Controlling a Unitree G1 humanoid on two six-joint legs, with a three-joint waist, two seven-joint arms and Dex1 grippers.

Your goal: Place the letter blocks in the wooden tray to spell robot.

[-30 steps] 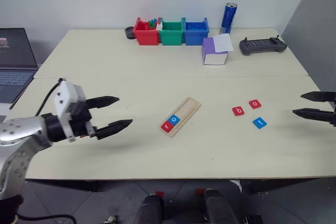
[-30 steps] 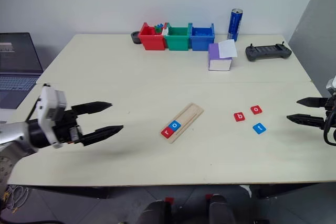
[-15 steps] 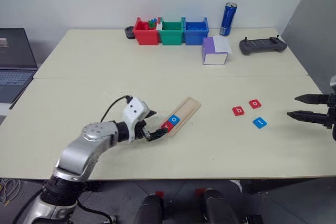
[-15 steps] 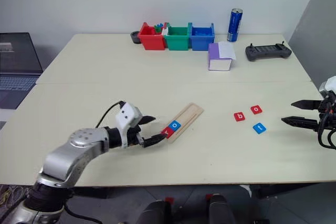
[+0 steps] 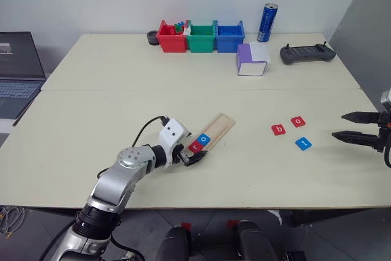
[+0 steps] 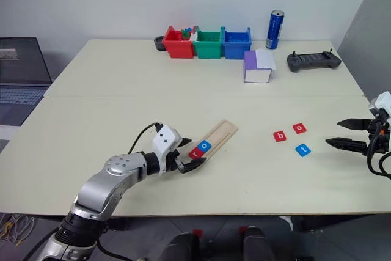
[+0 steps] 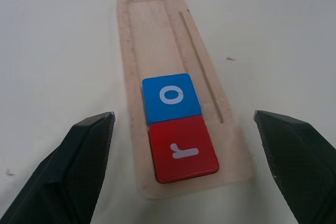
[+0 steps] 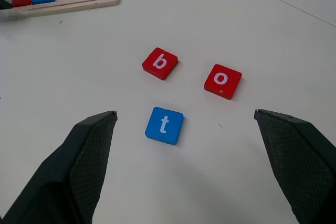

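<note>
2 of the 5 letter blocks are in so far: the red r (image 7: 182, 151) sits at the near end of the wooden tray (image 5: 221, 124), with the blue o (image 7: 170, 96) touching it right behind. The other 3 slots are bare wood, so I'd call it a bit under halfway.

Still to go are the red b (image 8: 159, 62), the red o (image 8: 222, 80) and the blue t (image 8: 164, 125), all loose on the table (image 5: 122, 84) well off to the right of the tray. The b and the red o lie side by side, the t just in front of them.

The left gripper (image 5: 192, 154) is down at the r end of the tray, fingers spread wide either side of it and holding nothing. My guess is it's there to steady or nudge the tray. The right gripper (image 5: 349, 125) hangs over the table's right edge near the 3 loose tiles, also wide open and empty. The b is logically next, and it's on that side.
</note>
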